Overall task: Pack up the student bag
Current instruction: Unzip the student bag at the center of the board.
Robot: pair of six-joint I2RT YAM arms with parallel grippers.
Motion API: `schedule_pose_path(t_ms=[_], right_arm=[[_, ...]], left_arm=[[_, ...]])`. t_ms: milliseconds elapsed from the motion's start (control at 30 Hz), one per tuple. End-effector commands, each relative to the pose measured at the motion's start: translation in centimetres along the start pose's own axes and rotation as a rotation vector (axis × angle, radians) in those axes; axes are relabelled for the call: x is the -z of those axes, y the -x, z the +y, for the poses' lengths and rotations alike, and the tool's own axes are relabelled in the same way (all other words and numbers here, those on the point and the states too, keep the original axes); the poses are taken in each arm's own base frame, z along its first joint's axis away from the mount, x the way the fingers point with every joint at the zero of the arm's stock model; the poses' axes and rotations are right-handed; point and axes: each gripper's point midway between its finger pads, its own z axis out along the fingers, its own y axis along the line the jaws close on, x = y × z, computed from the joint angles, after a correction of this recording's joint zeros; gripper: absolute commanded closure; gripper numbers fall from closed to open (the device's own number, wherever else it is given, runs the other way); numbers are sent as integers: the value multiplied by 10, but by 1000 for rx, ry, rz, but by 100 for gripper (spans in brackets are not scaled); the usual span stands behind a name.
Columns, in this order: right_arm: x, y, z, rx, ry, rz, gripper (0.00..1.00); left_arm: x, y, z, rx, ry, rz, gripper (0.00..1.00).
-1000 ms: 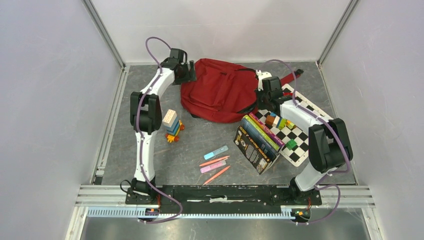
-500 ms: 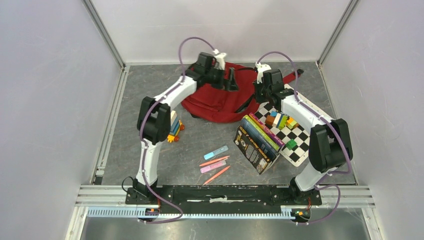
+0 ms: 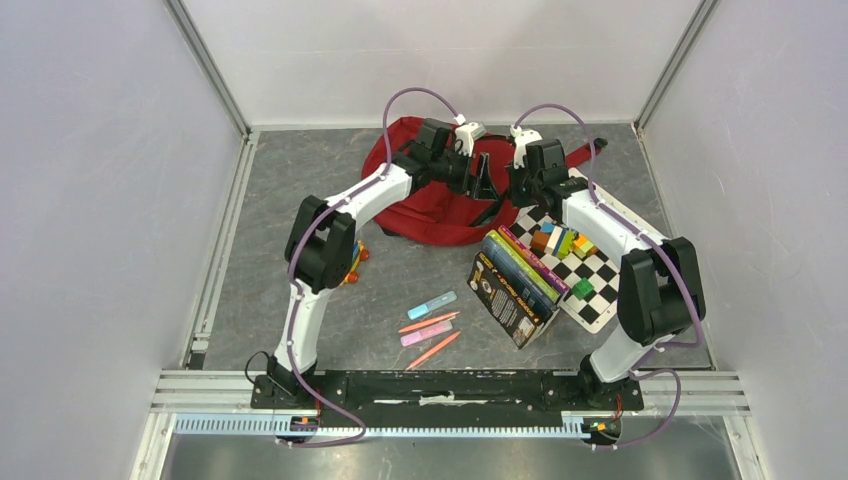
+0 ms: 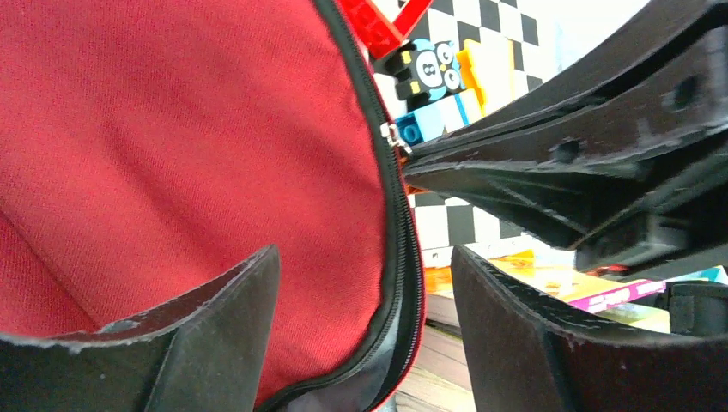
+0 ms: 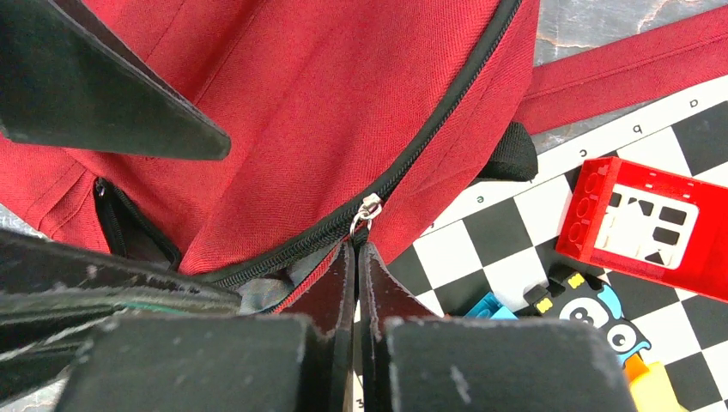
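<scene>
The student bag [image 3: 440,212], dark red fabric, lies at the back middle of the table. In the right wrist view its zip [image 5: 429,137] curves across the bag [image 5: 300,103], and my right gripper [image 5: 356,251] is shut on the zip pull [image 5: 369,209] at the bag's right edge. My left gripper [image 3: 484,180] hangs over the bag close beside the right gripper [image 3: 512,185]. In the left wrist view it [image 4: 365,287] is open, its fingers straddling the zipped edge [image 4: 397,257] without touching it. The zip is parted a little, showing dark lining [image 5: 266,292].
A chessboard [image 3: 598,272] with coloured blocks [image 3: 560,243] lies right of the bag, and a red box [image 5: 648,223] rests on it. A stack of books [image 3: 515,282] stands in front. Pens and markers [image 3: 430,322] lie mid-table. A block tower [image 3: 355,262] shows behind the left arm.
My left arm has swung from the bag's left side across the bag to its right edge, next to the right gripper. The right gripper has stayed in place.
</scene>
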Motion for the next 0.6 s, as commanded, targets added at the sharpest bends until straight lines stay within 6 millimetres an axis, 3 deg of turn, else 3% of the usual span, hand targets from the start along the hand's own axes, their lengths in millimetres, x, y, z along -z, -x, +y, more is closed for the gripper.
schedule_pose_path(t_ms=[0, 200, 233, 333, 400, 567], right_arm=[[7, 21, 6, -11, 21, -50, 100], [7, 22, 5, -12, 12, -55, 100], [7, 23, 3, -11, 6, -57, 100], [6, 26, -4, 7, -32, -64, 100], [6, 30, -13, 31, -81, -68, 100], [7, 41, -42, 70, -220, -74, 100]], left_arm=[[-7, -18, 11, -4, 41, 36, 22], [-21, -35, 2, -4, 2, 75, 24], [-23, -38, 0, -3, -9, 85, 34], [-24, -49, 0, -1, -24, 121, 76], [-21, -53, -2, -3, -18, 137, 95], [-8, -66, -4, -38, 24, 158, 98]])
